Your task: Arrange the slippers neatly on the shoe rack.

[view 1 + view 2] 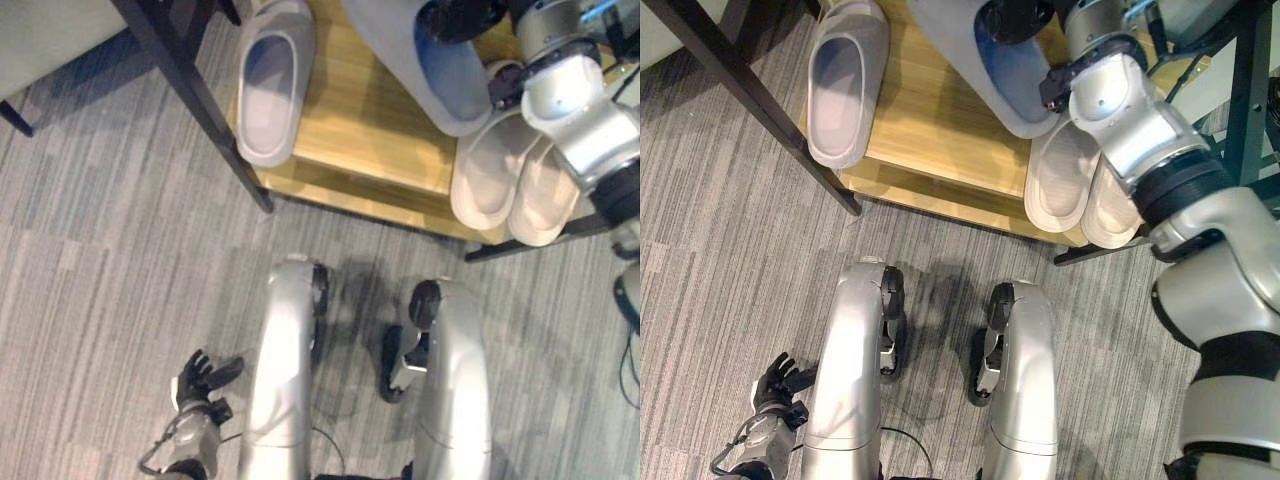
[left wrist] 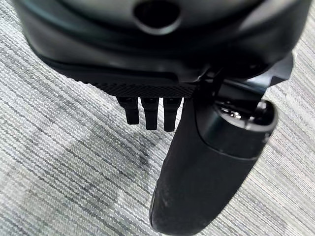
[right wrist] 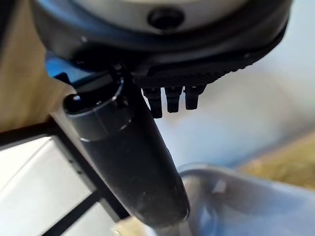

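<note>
On the left of the wooden shoe rack (image 1: 370, 130) a grey slipper (image 1: 270, 80) lies flat, toe away from me. A second grey slipper (image 1: 410, 50) with a bluish inside hangs tilted above the shelf's middle. My right hand (image 1: 462, 18) is on it at the opening, its thumb (image 3: 133, 162) reaching along the slipper (image 3: 256, 201). Side by side at the shelf's right front edge lies a pair of beige slippers (image 1: 490, 170), partly under my right forearm. My left hand (image 1: 203, 383) hangs low over the carpet, fingers relaxed and holding nothing.
The rack's black frame post (image 1: 190, 90) slants down its left side, and another black post (image 1: 1245, 90) stands at the right. Pale furniture (image 1: 50, 30) with a dark leg sits at the far left. Grey striped carpet (image 1: 100, 250) covers the floor before the rack.
</note>
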Available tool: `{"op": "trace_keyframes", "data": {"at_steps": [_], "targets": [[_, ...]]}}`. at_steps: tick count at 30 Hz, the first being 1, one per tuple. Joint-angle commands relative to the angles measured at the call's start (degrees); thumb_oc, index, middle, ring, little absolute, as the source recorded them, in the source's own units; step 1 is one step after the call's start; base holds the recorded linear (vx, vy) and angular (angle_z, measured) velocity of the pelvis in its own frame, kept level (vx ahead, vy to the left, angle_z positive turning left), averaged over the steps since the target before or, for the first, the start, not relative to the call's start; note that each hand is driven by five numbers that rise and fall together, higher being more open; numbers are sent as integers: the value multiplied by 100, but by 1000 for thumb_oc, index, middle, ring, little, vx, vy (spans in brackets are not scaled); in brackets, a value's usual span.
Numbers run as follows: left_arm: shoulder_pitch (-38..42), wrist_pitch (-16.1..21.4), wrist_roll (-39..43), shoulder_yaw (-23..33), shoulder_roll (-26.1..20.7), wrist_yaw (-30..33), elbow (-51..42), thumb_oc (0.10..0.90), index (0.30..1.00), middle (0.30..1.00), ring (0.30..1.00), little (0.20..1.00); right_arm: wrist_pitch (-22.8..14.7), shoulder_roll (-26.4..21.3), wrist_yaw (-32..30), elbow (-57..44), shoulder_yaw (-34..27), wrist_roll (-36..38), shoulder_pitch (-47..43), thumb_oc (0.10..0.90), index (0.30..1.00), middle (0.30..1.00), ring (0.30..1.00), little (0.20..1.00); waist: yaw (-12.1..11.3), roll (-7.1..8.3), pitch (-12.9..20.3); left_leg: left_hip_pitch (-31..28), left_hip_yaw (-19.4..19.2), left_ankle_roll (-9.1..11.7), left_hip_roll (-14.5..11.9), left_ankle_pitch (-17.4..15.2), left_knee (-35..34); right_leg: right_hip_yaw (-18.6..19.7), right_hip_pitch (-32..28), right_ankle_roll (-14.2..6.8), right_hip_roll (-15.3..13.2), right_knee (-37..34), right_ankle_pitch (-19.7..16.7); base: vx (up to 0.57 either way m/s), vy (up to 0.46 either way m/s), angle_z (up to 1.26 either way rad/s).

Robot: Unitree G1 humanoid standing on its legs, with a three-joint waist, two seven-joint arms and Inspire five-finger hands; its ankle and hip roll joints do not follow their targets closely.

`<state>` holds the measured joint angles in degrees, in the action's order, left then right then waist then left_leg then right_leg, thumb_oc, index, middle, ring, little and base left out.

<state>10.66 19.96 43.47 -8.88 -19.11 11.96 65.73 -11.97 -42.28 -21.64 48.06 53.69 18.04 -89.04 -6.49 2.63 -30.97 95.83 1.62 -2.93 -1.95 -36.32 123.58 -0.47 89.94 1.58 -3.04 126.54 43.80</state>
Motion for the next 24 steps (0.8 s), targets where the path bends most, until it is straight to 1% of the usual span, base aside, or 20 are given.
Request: {"op": "trace_keyframes", "data": {"at_steps": [1, 2, 5, 9, 10, 11, 12, 13, 18, 24], "targets": [[-95, 138, -186, -238, -257, 85, 278, 800, 900, 900, 900, 900, -224, -144, -148, -259, -197, -96, -1207, 800, 900, 900, 900, 900, -268, 113, 118, -588, 557, -136, 141, -1059, 250, 468, 1, 437, -187, -165, -217, 0, 0, 0], [-76, 125, -238, -276, -270, 91, 330, 800, 900, 900, 900, 900, -194, -63, -80, -166, -92, -88, -1285, 800, 900, 900, 900, 900, -279, 125, 118, -588, 559, -131, 137, -1054, 232, 468, 1, 432, -192, -197, -240, 0, 0, 0], [-59, 94, -283, -329, -269, 76, 430, 800, 900, 900, 900, 900, -190, 65, -13, -58, -27, -19, -1343, 800, 900, 900, 900, 900, -300, 142, 118, -588, 585, -124, 134, -1052, 231, 458, 1, 437, -205, -217, -253, 0, 0, 0], [-5, 41, -302, -377, -254, 34, 492, 800, 900, 900, 900, 900, -68, 178, 138, 214, 115, -12, -1461, 800, 900, 900, 900, 900, -311, 155, 118, -588, 610, -118, 141, -1062, 255, 461, 1, 426, -199, -212, -258, 0, 0, 0], [51, 10, -308, -442, -225, 13, 503, 800, 900, 900, 900, 900, -13, 319, 209, 377, 217, -8, -1528, 800, 900, 900, 900, 900, -309, 145, 118, -588, 629, -121, 131, -1067, 274, 448, 1, 418, -211, -201, -255, 8, 38, 0], [62, -19, -317, -465, -215, 8, 530, 800, 900, 900, 900, 900, -37, 340, 227, 394, 258, 67, -1562, 800, 900, 900, 900, 900, -297, 152, 118, -588, 628, -122, 122, -1074, 277, 452, 1, 422, -215, -193, -245, 6, 35, 0], [62, -19, -317, -465, -214, 8, 530, 800, 900, 900, 900, 900, -37, 339, 227, 393, 259, 67, -1563, 800, 900, 900, 900, 900, -297, 151, 118, -588, 628, -122, 122, -1075, 277, 452, 1, 422, -215, -192, -245, 0, 0, 0], [70, -38, -347, -457, -205, 20, 521, 800, 900, 900, 900, 900, -46, 231, 185, 183, 203, 64, -1527, 800, 900, 900, 900, 900, -276, 168, 118, -588, 616, -124, 116, -1083, 281, 456, 1, 414, -226, -199, -250, 0, 0, 0], [65, -14, -380, -474, -182, 29, 575, 800, 900, 900, 900, 900, -129, 130, 182, 16, 84, 150, -1530, 800, 900, 900, 900, 900, -268, 168, 118, -588, 607, -119, 126, -1089, 312, 442, 1, 423, -230, -176, -235, 0, 0, 0], [65, -18, -406, -520, -161, 36, 583, 800, 900, 900, 900, 900, -117, 144, 221, 68, 183, 238, -1659, 800, 900, 900, 900, 900, -264, 174, 118, -588, 610, -113, 126, -1081, 328, 443, 1, 433, -236, -151, -225, 0, 0, 0]]}}
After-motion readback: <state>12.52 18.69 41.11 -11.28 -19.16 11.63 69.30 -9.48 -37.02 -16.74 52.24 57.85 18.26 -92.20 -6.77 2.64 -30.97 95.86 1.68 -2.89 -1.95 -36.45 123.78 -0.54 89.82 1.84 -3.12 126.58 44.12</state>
